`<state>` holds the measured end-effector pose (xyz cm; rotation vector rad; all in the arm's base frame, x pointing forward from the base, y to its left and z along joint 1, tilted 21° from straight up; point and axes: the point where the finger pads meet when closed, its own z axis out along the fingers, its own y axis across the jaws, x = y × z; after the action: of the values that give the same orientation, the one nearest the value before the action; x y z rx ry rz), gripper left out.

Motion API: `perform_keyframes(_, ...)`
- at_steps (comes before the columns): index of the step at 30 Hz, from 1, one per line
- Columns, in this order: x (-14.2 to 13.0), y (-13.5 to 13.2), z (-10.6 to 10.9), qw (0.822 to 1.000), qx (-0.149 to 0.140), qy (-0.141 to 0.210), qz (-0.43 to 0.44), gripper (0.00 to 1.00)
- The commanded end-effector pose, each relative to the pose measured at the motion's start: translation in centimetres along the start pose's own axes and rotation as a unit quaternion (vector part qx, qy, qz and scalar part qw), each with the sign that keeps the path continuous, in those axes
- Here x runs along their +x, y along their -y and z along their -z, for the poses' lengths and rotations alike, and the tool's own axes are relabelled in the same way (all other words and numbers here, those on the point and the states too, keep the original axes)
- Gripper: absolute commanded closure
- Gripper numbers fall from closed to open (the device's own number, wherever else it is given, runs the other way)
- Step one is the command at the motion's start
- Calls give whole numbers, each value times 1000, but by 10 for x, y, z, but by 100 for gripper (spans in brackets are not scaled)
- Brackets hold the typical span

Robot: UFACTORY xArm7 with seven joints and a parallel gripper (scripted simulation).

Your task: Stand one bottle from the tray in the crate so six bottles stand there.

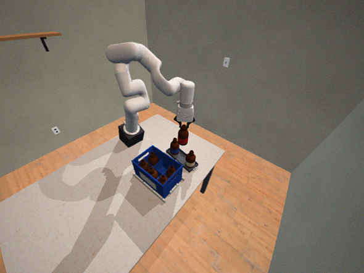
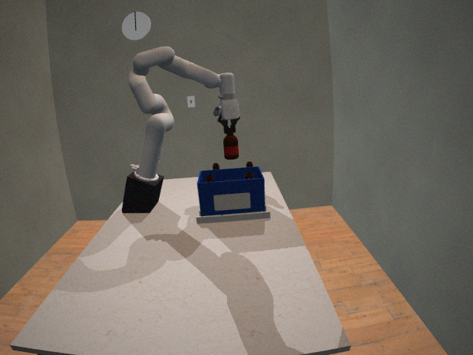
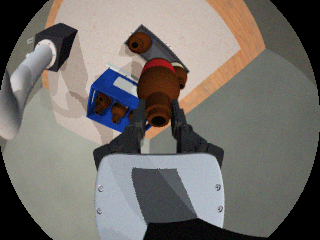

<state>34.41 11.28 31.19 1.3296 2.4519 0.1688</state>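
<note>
My gripper [image 1: 184, 125] [image 2: 230, 129] [image 3: 158, 106] is shut on the neck of the brown bottle with a red label [image 1: 182, 136] [image 2: 230, 146] [image 3: 159, 87]. The bottle hangs upright in the air above the tray [image 1: 180, 157] [image 3: 161, 49]. A blue-label bottle [image 1: 174, 146] [image 3: 139, 43] and a cream-label bottle [image 1: 190, 159] [image 3: 180, 77] stand upright at the tray's two ends. The blue crate [image 1: 144, 174] [image 2: 206, 198] [image 3: 111, 81] stands level beside the tray with several brown bottles in it. In the top view, one cell between bottles at its tray side is empty.
The crate stands on a pale low base [image 1: 148, 186] [image 2: 233, 219] close to the tray. The arm's black mount [image 1: 130, 134] [image 2: 141, 194] [image 3: 62, 45] stands on the table's left side. The table's right edge runs close past the crate and tray.
</note>
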Motion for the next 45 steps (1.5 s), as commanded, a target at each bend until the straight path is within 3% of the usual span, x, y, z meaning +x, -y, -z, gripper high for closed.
perform_keyframes(1, -2, 1, 2, 1000, -2, 1, 0, 100)
perform_keyframes(45, -49, 42, 1, 1000, -2, 1, 0, 100)
